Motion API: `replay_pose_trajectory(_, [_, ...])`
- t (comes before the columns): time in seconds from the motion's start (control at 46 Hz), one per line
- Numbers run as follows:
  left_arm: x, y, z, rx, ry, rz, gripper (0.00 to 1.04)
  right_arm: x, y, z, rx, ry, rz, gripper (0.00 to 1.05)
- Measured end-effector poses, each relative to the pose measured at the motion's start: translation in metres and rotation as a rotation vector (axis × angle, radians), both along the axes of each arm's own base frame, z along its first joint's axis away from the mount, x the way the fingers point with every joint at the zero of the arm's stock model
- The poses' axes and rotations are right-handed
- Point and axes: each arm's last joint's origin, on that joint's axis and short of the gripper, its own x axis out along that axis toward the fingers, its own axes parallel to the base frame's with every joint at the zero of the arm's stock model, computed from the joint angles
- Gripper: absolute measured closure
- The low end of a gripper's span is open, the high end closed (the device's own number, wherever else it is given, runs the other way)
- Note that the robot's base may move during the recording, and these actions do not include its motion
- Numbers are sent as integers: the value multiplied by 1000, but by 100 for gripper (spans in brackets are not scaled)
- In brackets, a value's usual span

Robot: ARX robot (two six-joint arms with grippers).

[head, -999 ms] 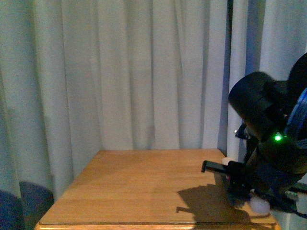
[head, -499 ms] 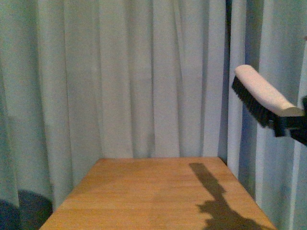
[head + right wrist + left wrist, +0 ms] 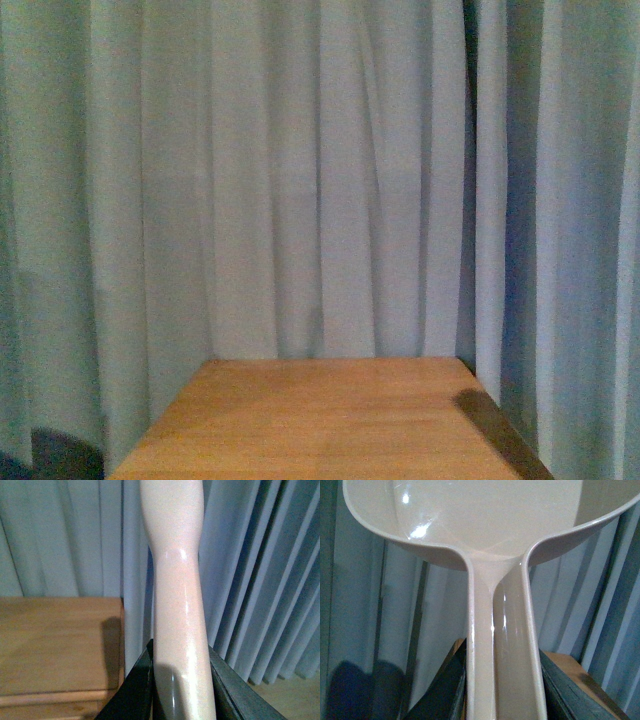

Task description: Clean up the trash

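Observation:
In the left wrist view my left gripper (image 3: 504,690) is shut on the handle of the pale beige dustpan (image 3: 490,525), whose scoop fills the top of the picture. In the right wrist view my right gripper (image 3: 181,685) is shut on the white handle of the brush (image 3: 176,595); its bristles are out of view. Both tools are held up in the air in front of the curtain. Neither arm shows in the front view. The crumpled white paper trash is not in view in any frame.
A wooden table (image 3: 320,420) stands before a pale curtain (image 3: 300,170). The table's edge also shows in the right wrist view (image 3: 55,645), beside and below the brush handle, and a corner of it in the left wrist view (image 3: 580,680).
The right arm with the brush has left the front view: it was low at the table's right, then raised, now gone. The front camera looks higher and the trash no longer shows.

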Motion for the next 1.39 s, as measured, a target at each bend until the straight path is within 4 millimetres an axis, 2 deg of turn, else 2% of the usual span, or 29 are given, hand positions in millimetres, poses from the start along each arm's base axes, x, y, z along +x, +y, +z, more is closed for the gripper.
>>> replay_pose_trajectory(0.109, [0, 0, 0, 0, 0, 0, 77, -10, -4, -3, 15, -60, -8, 84])
replay_pose_trajectory(0.391, [0, 0, 0, 1, 0, -4, 77, -10, -7, -19, -28, -92, -63, 84])
replay_pose_trajectory(1.39, [0, 0, -2, -6, 1, 0, 78, -10, -8, -19, -43, -94, -67, 84])
